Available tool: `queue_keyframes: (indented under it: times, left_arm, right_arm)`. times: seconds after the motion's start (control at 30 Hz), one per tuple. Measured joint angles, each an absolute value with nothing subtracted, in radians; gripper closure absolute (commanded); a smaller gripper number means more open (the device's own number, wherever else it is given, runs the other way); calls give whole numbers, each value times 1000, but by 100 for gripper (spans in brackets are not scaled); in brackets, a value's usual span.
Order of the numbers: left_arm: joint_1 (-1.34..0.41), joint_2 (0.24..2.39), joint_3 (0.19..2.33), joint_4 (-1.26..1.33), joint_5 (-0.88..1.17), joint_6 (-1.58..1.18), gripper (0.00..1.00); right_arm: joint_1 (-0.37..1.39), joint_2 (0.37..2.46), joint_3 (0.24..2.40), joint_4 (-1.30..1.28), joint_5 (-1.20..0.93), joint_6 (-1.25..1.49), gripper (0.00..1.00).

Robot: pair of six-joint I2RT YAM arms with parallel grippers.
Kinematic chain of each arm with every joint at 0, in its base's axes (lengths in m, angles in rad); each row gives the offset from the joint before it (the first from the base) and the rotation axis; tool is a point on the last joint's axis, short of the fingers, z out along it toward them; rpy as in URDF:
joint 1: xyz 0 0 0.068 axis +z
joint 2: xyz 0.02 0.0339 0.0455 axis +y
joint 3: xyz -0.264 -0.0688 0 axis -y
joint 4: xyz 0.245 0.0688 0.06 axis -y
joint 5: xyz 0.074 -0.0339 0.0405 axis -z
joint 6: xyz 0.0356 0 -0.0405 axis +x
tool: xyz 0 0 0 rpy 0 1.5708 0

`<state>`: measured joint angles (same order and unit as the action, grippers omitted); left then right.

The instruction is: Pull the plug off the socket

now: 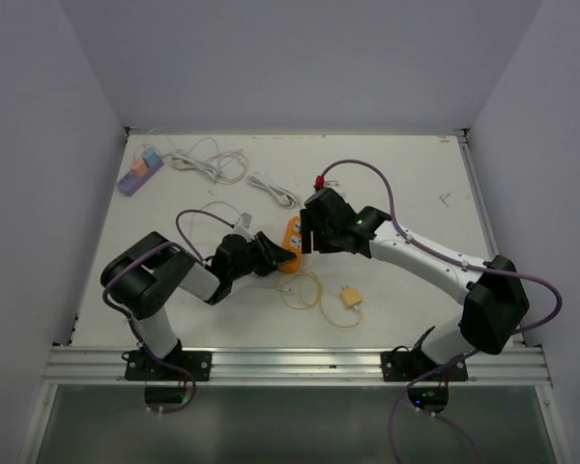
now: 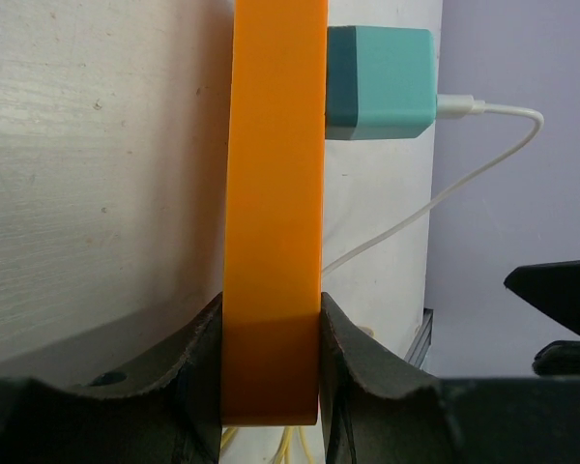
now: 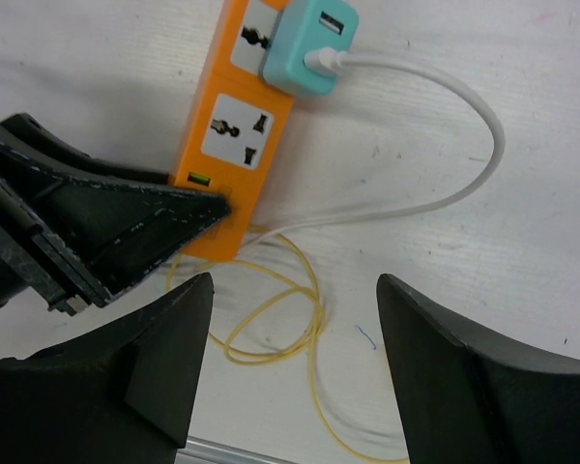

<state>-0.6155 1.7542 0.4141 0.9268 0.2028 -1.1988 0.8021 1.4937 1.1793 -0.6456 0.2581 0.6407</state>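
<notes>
Socket [image 2: 275,193] in left hand [image 2: 271,314]; right hand [image 3: 295,290] agape.

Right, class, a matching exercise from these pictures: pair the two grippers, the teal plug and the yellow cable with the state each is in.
Things:
1. left gripper
2. right gripper
3. teal plug
4. yellow cable

States:
A. lying looped on the table
B. shut on the orange socket strip
C. open, holding nothing
D. seated in the strip

Pairs: 1-B, 2-C, 3-D, 4-A
</notes>
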Motion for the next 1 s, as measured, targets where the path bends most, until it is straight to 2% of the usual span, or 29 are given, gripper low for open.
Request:
queue_keyframes:
  times: [0.1, 0.27, 0.37, 0.5, 0.63, 1.0]
  left_arm:
    - [-606, 1755, 403, 939, 214, -1209, 86]
    - [-586, 1755, 391, 950, 232, -1212, 70]
    - [-572, 1755, 379, 961, 242, -1212, 64]
    - [-550, 1755, 361, 983, 262, -1213, 64]
    - [-528, 1785, 337, 1046, 289, -1224, 69]
    - [-517, 1829, 329, 1123, 319, -1246, 69]
  right_arm:
    - [805, 1520, 1237, -635, 281, 636, 28]
    - [807, 1549, 1346, -632, 298, 611, 28]
    - [812, 1567, 1383, -628, 298, 596, 28]
    - [817, 1609, 1407, -639, 298, 575, 27]
    - [818, 1664, 1455, -682, 322, 551, 26]
    - [772, 1843, 1738, -831, 374, 515, 25]
